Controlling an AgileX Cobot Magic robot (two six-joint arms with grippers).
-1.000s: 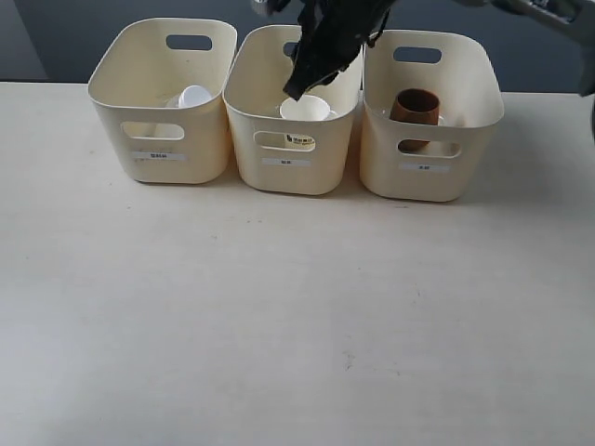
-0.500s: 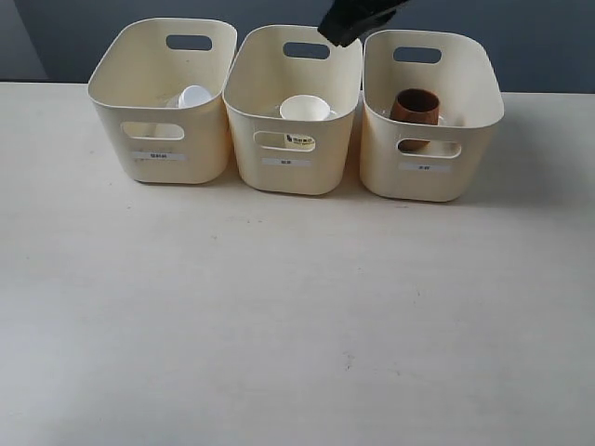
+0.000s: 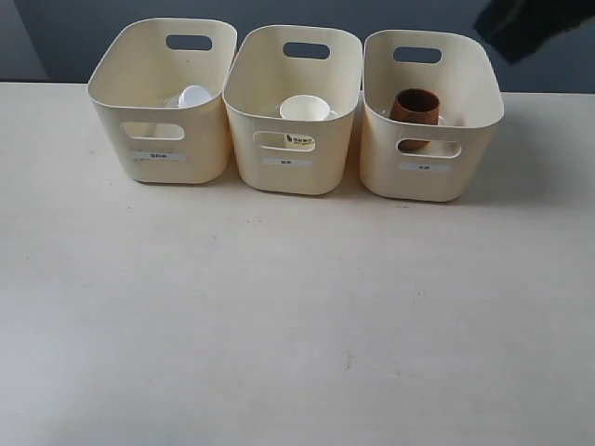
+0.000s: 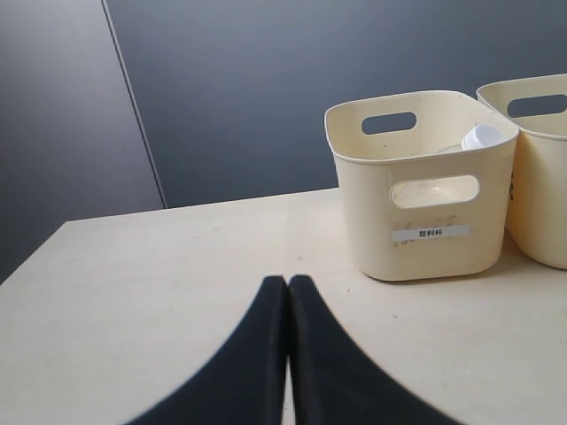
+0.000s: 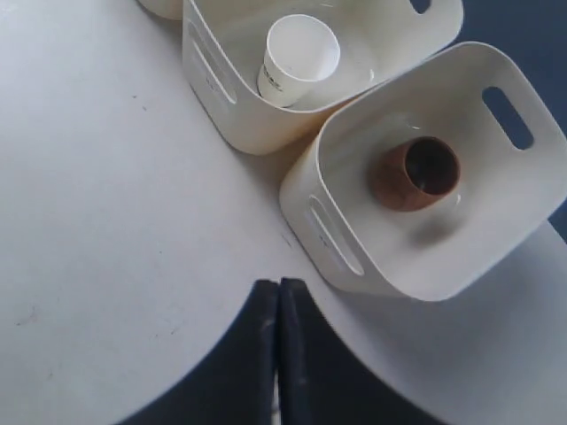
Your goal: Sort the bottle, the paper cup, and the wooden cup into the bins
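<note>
Bottle (image 3: 194, 96) leans cap-up — paper cup (image 3: 304, 110), wooden cup (image 3: 415, 107) upright, mouths up.

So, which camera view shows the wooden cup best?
The right wrist view: it looks down on the wooden cup, showing its whole rim and dark inside within its bin. The exterior view shows it from the side, partly behind the bin wall. The left wrist view does not show it.

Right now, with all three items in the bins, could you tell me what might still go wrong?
The shut right pincer hangs near the right bin; a low move could clip its rim. That bin sits close beside the middle bin, so a knock might shove both and tip the paper cup standing inside.
</note>
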